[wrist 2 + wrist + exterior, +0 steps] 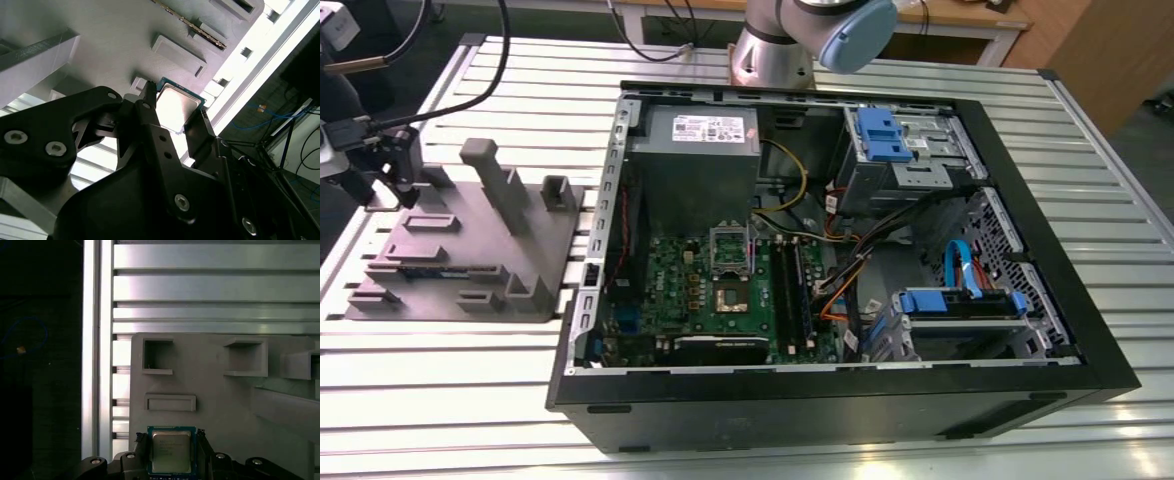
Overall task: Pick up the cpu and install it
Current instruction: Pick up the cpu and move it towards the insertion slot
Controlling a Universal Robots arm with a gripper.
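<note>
The cpu is a small square chip with a silvery top and a teal rim, and it sits between my two black fingers in both wrist views. The fingers press against its opposite edges, so the gripper is shut on it. In the second wrist view the cpu is held just off the grey parts fixture, with the gripper around it. In the exterior view the gripper hangs over the far corner of the fixture at that view's left. The socket on the green board lies open inside the computer case.
The open black case lies on the slotted aluminium table, with a grey power supply, blue drive brackets and loose cables. The fixture carries upright posts and pockets. The table edge runs beside it.
</note>
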